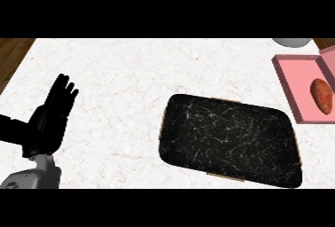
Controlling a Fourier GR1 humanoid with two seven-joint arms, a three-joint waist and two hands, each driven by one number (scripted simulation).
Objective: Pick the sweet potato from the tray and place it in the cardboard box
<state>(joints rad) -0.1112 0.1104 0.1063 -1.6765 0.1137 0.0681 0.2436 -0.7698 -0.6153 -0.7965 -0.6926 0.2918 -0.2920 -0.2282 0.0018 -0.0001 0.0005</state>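
a white marbled counter (131, 80) carries a black tray (229, 139). up and right of the tray sits a pink box (294, 84); beyond the box, a grey-white round object (292, 41).

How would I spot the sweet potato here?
Start at the big black tray in the middle of the white counter. Look up and right to the pink box at the edge. The sweet potato lies inside it, the only orange-brown oval thing around.
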